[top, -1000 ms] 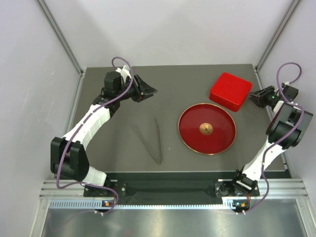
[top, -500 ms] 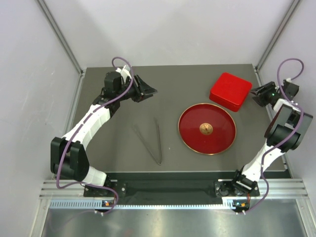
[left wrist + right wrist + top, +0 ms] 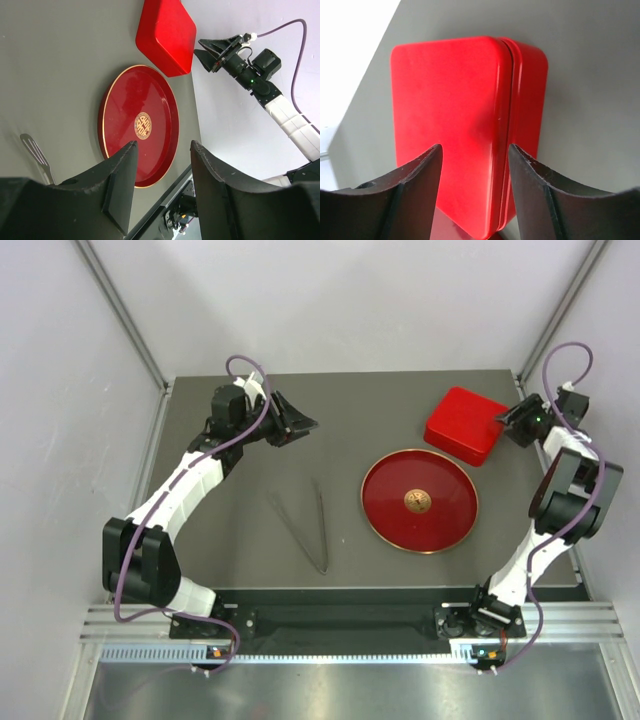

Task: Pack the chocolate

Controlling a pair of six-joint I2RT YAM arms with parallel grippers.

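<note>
Both pairs of jaws stand spread, pinching nothing. From above, we've got the right gripper [image 3: 508, 422] at the three o'clock edge of the shut red box [image 3: 462, 425]. The left gripper [image 3: 303, 426] hangs off at ten o'clock, and the tongs [image 3: 305, 525] lie at nine o'clock of the red plate [image 3: 390, 502]. No chocolate shows anywhere, so we can't place it. Left wrist: only a gold emblem [image 3: 143, 125] on the plate, with no readable writing. Right wrist: the box fills the gap between the fingers, and it has no label. Our worry is that a sideways nudge skates the box away instead of opening it.
</note>
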